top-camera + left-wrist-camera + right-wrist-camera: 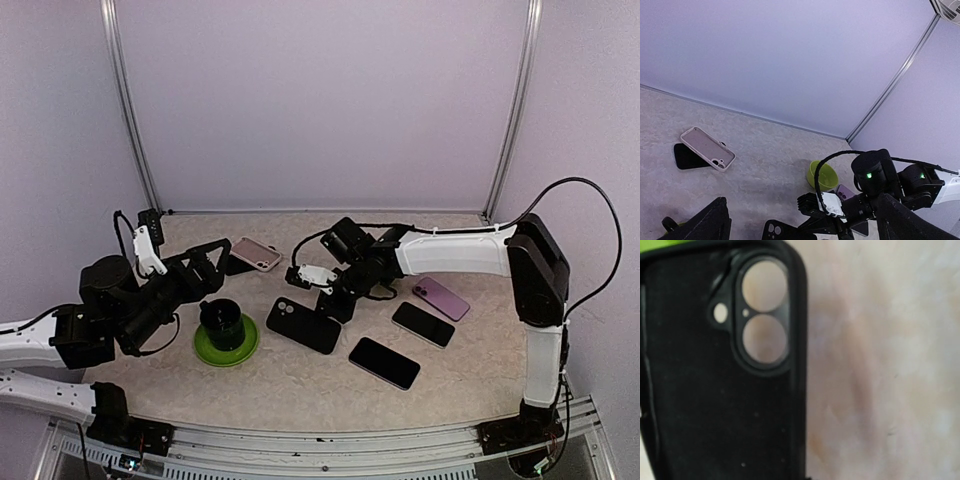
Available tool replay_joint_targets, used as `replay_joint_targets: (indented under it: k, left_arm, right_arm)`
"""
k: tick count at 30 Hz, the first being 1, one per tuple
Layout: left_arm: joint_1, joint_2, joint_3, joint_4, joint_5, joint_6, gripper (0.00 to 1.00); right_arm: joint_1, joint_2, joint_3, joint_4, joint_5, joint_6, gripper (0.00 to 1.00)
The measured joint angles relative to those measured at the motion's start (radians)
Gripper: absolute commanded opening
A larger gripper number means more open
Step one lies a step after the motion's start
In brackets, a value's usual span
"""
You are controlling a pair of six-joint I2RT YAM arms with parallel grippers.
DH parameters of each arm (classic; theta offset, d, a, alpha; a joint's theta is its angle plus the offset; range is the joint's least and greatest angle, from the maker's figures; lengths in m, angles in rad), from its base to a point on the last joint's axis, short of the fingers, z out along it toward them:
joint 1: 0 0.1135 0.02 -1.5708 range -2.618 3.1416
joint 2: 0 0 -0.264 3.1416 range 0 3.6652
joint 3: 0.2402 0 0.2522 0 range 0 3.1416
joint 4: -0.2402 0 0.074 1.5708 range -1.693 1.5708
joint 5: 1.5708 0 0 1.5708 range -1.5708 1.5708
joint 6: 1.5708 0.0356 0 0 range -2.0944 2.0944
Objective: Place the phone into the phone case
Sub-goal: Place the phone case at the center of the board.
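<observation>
Four phones are in sight: a near black phone (384,362), a second black phone (423,324) and a purple phone (441,298) right of centre in the overhead view, and a covered phone (686,156) half under the pink case (256,253) further up. There are two cases, the pink one and an empty black case (303,325) at centre. The right gripper (335,300) hangs at its upper end, shut, while the left gripper (213,262) has its fingers (710,222) spread wide, holding nothing.

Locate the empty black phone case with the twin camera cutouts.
Top external view, mid-table: the black phone case is held tilted just above the table between the lime-green saucer on its left and a black phone on its right, with the right gripper at its far edge.
</observation>
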Motion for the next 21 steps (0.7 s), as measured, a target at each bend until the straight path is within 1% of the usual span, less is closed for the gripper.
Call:
replay_joint_targets:
  k: [9,10,13,17,21]
  left_arm:
    - [0.0,0.0,-0.019,-0.025,0.001,-0.03,0.99]
    - [0.0,0.0,-0.02,-0.025,0.001,-0.031,0.99]
    - [0.0,0.0,-0.022,-0.025,0.001,-0.032,0.99]
    - [0.0,0.002,-0.03,-0.025,0.002,-0.035,0.99]
    - [0.0,0.011,-0.031,-0.024,0.005,-0.042,0.99]
  right_arm:
    - [-0.017,0.113,0.096,-0.072,0.022,-0.09,0.0]
    - [-0.02,0.121,0.103,-0.072,0.02,-0.094,0.01]
    - [-0.026,0.14,0.114,-0.073,0.018,-0.102,0.08]
    - [-0.026,0.145,0.114,-0.073,0.019,-0.109,0.21]
    - [-0.028,0.145,0.114,-0.073,0.024,-0.114,0.31]
